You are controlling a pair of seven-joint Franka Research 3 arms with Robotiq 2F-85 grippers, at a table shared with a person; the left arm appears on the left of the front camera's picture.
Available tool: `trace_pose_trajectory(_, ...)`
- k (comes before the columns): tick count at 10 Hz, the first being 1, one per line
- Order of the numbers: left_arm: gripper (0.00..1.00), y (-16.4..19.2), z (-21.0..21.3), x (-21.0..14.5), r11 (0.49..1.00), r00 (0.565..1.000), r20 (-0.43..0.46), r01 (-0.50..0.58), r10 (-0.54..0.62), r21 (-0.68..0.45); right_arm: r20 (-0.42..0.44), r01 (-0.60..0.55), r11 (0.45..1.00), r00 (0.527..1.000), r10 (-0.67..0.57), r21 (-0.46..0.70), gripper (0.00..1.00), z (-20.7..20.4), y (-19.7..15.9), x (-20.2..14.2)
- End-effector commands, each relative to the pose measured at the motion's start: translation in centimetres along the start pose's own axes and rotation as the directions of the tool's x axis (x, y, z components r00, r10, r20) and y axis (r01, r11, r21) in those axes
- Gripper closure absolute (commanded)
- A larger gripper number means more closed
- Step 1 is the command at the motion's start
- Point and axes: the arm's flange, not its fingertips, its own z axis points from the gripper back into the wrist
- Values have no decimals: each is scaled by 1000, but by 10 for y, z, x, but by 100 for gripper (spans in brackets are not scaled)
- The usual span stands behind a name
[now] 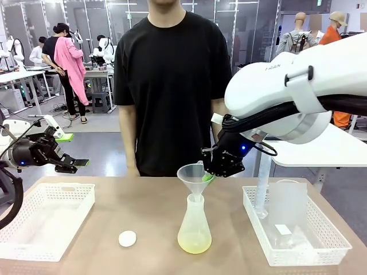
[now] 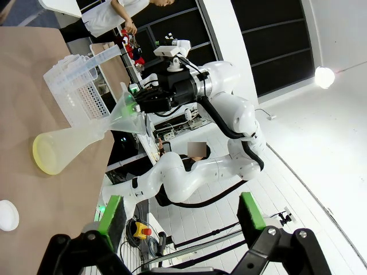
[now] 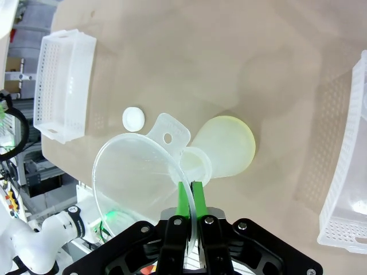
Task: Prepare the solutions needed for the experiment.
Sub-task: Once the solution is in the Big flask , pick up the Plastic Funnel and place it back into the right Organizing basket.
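Gripping clear plastic funnel point(image 1: 191, 172) by rim, right pincer point(image 3: 188, 192) clamped; frosted conical flask point(image 1: 194, 226) directly beneath holds little pale yellow solution point(image 1: 194, 247). Left pincer point(image 2: 181, 211) wide open, empty. Filling probably done.

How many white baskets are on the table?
2. One basket at the robot's left end of the table; the other at its right end, holding a frosted jug.
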Motion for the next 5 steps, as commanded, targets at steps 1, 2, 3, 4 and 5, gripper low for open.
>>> trace_pose_trajectory(1, 0, -1, 0, 1, 1000, 1000, -1, 8, -8, -1, 65, -28, 998, 998, 24, 53, 97, 8, -9, -13)
trace_pose_trajectory(2, 0, -1, 0, 1, 1000, 1000, -1, 8, -8, -1, 77, -33, 997, 997, 28, 71, 97, 14, -10, -14)
trace_pose_trajectory(3, 0, -1, 0, 1, 1000, 1000, -1, 8, -8, -1, 90, -49, 994, 995, 41, 93, 97, 20, -11, -17)
trace_pose_trajectory(4, 0, -1, 0, 1, 1000, 1000, -1, 8, -8, -1, 99, -68, 992, 993, 57, 110, 97, 26, -11, -20)
trace_pose_trajectory(5, 0, -1, 0, 1, 1000, 1000, -1, 8, -8, -1, 112, -91, 987, 991, 77, 129, 97, 32, -11, -23)
